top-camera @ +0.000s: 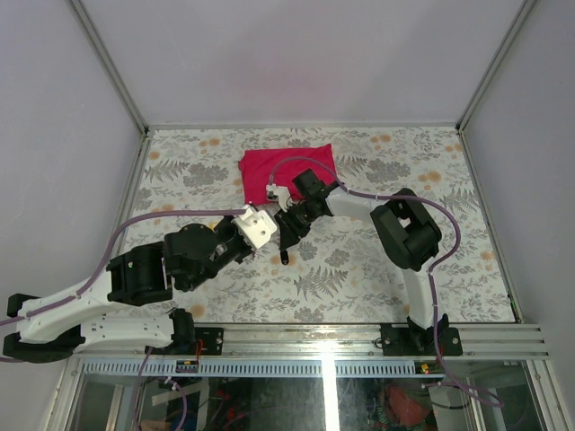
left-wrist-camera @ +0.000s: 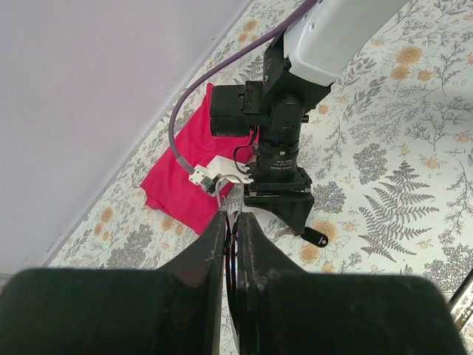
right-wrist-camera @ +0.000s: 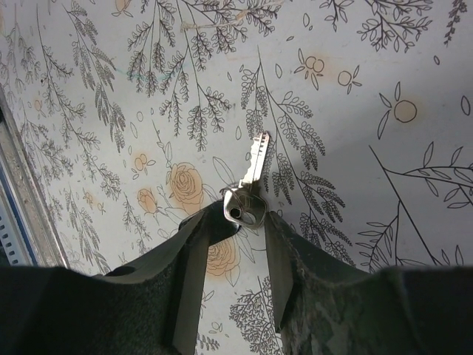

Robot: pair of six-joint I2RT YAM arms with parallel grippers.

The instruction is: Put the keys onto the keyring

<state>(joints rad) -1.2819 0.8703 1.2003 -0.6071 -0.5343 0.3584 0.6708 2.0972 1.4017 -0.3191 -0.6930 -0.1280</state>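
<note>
Left gripper pinched nearly closed on thin keyring | right gripper part open around silver key's head, blade toward 12 o'clock | black-headed key on table at its 5 o'clock | risk: silver key likely twists, misses the wire

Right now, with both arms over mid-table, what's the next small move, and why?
Probably close the right gripper on the head of the silver key, so it can be brought to the keyring. The right gripper is part open around the key's head. The left gripper looks shut on the thin wire ring. They are far apart, and nothing looks threaded.
</note>
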